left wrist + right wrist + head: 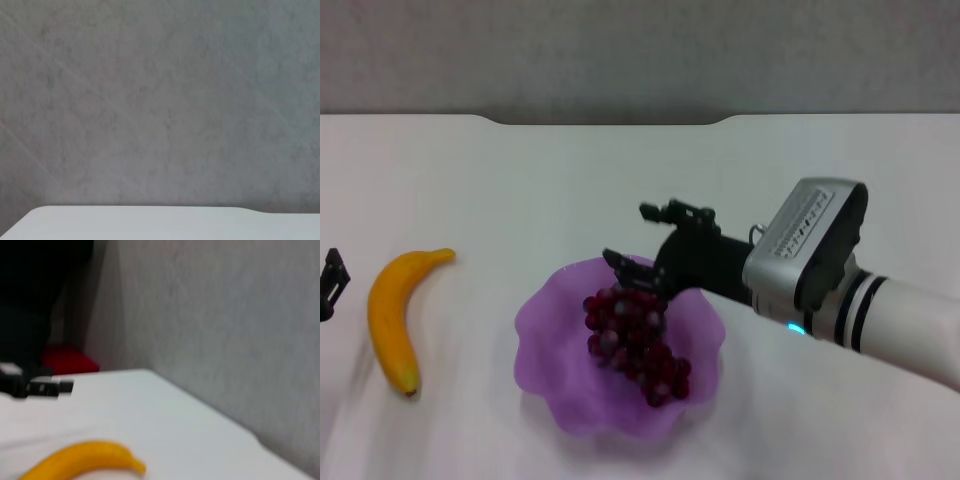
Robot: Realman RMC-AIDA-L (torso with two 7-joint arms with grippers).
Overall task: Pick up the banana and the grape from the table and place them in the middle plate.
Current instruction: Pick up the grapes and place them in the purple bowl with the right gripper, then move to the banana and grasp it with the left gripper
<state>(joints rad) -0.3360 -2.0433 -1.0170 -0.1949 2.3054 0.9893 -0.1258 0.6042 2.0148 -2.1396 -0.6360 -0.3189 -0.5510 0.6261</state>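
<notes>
The grape (635,342) bunch lies inside the middle plate (545,320), a purple scalloped dish on the white table (520,180). My right gripper (632,240) hovers over the plate's far rim, well above the top of the bunch, its two black fingers spread apart and open. The banana (390,318) rests on the table left of the plate, dark tip toward me; it also shows in the right wrist view as the banana (85,457). Only a black sliver of my left gripper (330,280) shows at the far left edge, beside the banana.
The table's far edge (610,120) has a dark recess against a grey wall (160,100). A red object (67,360) sits beyond the table in the right wrist view.
</notes>
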